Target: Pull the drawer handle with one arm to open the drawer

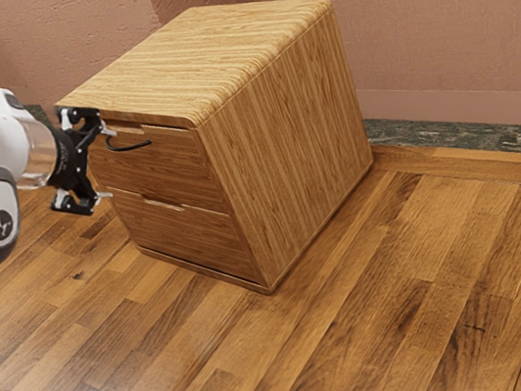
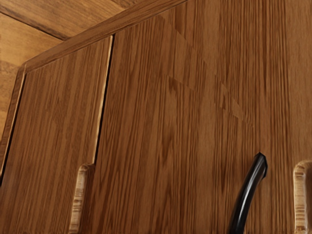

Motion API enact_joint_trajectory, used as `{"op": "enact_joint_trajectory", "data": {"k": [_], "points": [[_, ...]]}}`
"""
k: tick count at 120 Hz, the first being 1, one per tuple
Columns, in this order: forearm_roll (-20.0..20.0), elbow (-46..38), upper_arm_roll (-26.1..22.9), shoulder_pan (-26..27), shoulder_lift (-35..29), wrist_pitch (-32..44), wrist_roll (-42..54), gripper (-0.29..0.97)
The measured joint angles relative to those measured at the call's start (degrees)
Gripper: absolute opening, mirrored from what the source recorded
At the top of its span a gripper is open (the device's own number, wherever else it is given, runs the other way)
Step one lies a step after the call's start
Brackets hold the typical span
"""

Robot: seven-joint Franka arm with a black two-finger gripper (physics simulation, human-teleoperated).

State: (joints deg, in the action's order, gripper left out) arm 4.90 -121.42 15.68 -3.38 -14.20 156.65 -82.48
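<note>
Drawer handle, a black bow, lies just ahead of the open pincer, whose fingers are spread above and below the handle's near end. Its long axis runs level along the top drawer front. Beyond the top drawer are the lower drawer and the cabinet.

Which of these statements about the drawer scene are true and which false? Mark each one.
1. The cabinet has two drawers, one above the other. True.
2. The black handle is on the lower drawer. False: it is on the upper drawer.
3. The tool is at the cabinet's front, close to the handle. True.
4. The cabinet stands on a carpet. False: it stands on a wooden floor.
</note>
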Motion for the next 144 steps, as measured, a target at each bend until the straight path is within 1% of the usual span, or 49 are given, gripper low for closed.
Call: {"op": "enact_joint_trajectory", "data": {"k": [12, 22, 70, 90, 113, 135, 144], "points": [[0.0, -0.2, -0.2, 0.0, 0.0, 0.0, -0.1, 0.67], [-0.1, -0.6, -0.2, 0.0, -0.2, 0.1, -0.2, 0.62], [0.0, -1.3, -0.1, 0.0, -2.1, 0.0, -0.3, 0.32], [0.1, -1.9, 0.1, -0.1, -3.5, -0.3, -0.3, 0.14], [0.1, -2.6, 1.0, -0.3, -4.8, -0.6, -0.3, 0.01], [0.2, -3.2, 1.0, -0.3, -5.6, -0.9, -0.3, -0.07], [0.3, -3.5, 0.8, -0.3, -6.4, -1.1, -0.4, -0.08]]}}
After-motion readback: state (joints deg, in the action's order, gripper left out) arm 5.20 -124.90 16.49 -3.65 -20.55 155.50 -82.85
